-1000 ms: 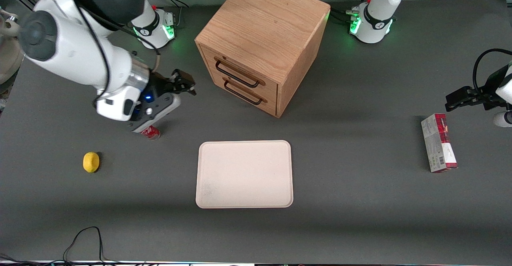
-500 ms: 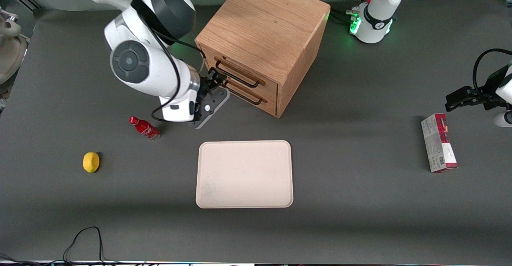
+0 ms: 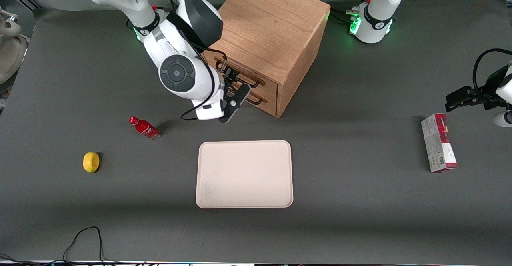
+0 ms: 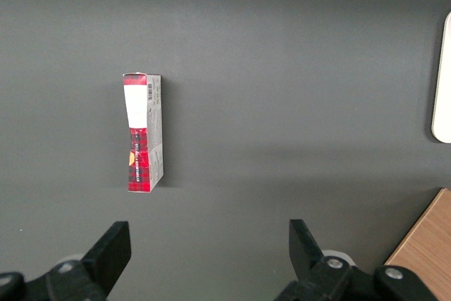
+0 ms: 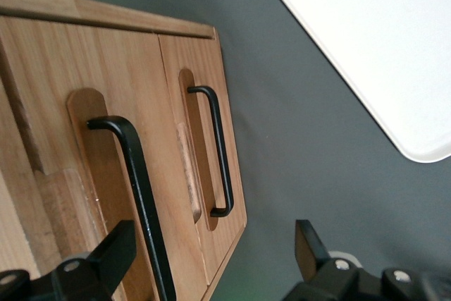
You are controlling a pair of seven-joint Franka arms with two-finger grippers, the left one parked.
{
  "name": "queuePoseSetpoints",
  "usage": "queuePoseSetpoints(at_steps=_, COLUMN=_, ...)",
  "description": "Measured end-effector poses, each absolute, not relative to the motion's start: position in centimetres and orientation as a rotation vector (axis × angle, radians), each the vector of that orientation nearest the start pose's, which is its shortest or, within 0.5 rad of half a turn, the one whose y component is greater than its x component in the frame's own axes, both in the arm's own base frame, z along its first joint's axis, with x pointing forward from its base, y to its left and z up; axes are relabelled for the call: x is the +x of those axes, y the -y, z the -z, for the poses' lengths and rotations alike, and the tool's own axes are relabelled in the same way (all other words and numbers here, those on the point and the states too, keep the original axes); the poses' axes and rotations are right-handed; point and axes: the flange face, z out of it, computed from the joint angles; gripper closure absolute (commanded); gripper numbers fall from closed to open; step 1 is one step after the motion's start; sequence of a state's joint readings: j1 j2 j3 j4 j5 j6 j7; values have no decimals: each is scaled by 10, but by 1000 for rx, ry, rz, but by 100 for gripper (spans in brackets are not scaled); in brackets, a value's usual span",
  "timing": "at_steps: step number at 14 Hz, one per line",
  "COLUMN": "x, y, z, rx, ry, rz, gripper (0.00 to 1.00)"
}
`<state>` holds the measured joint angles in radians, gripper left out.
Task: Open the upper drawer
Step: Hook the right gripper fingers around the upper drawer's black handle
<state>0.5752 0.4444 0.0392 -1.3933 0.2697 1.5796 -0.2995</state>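
The wooden cabinet (image 3: pixel 266 22) stands on the table with both drawers shut. The upper drawer (image 3: pixel 267 83) has a dark bar handle (image 5: pixel 141 195); the lower drawer (image 5: pixel 201 139) sits beneath it with its own handle (image 5: pixel 220 153). My right gripper (image 3: pixel 231 75) is right in front of the drawer fronts, level with the upper handle, and covers part of it in the front view. In the right wrist view the gripper (image 5: pixel 211 255) is open, and the upper handle runs between the fingers, close to one fingertip (image 5: pixel 113 248). Nothing is gripped.
A cream tray (image 3: pixel 244 174) lies nearer the front camera than the cabinet. A small red bottle (image 3: pixel 144 127) and a yellow lemon (image 3: pixel 91 162) lie toward the working arm's end. A red and white box (image 3: pixel 438 143) lies toward the parked arm's end.
My right arm has swung from above the red bottle over to the cabinet front. The gripper now sits at the upper handle. The drawers have not moved.
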Motion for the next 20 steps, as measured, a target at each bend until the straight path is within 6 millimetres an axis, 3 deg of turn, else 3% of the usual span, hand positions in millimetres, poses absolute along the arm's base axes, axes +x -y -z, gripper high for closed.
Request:
queuePoseSetpoints(at_steps=11, x=503, y=-393, z=-428, rx=-2601, ry=1220, rz=-461, gripper=0)
queuePoseSetpoints(at_steps=20, x=492, y=-401, z=-398, rx=-2593, ry=1181, rz=-403, gripper=0)
